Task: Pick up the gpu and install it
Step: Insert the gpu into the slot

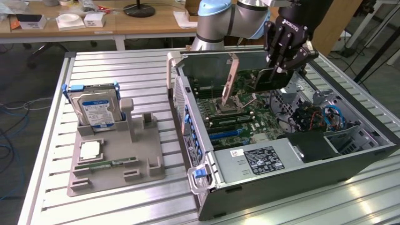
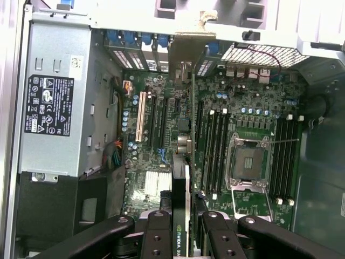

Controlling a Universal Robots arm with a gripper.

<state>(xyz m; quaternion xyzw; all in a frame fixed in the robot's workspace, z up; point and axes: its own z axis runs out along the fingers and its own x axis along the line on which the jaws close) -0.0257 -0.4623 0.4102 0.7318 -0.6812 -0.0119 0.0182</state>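
A: Quick one, where do we put the gpu point(image 1: 272, 80)?
B: Up in the fingers point(image 1: 282, 47), over the open computer case point(image 1: 293, 185), above the motherboard point(image 1: 247, 119). Not on the grey holder point(image 1: 140, 161) out on the surface point(image 1: 125, 65).
A: Fingers state?
B: Narrow, pinched on the card's upper edge from both sides. In the wrist view we see the fingers point(image 2: 157, 237) flanking the gpu point(image 2: 181, 218).
A: Why held that way?
B: We judge it's so the lower edge hangs free for a slot. The card is on edge, and its line runs the same way as the long slots point(image 2: 156, 118) on the motherboard point(image 2: 237, 97).
A: Seated?
B: We read it as above the board, not seated. Contact we can't tell.
A: Other stuff?
B: Hard drive point(image 1: 93, 110) stands upright in the holder at the exterior view's left, well apart from the case. Power supply point(image 1: 262, 159) sits in the case's near corner, clear of the card.
A: Case on its side?
B: Yes, open side up, so we can reach the board from above.
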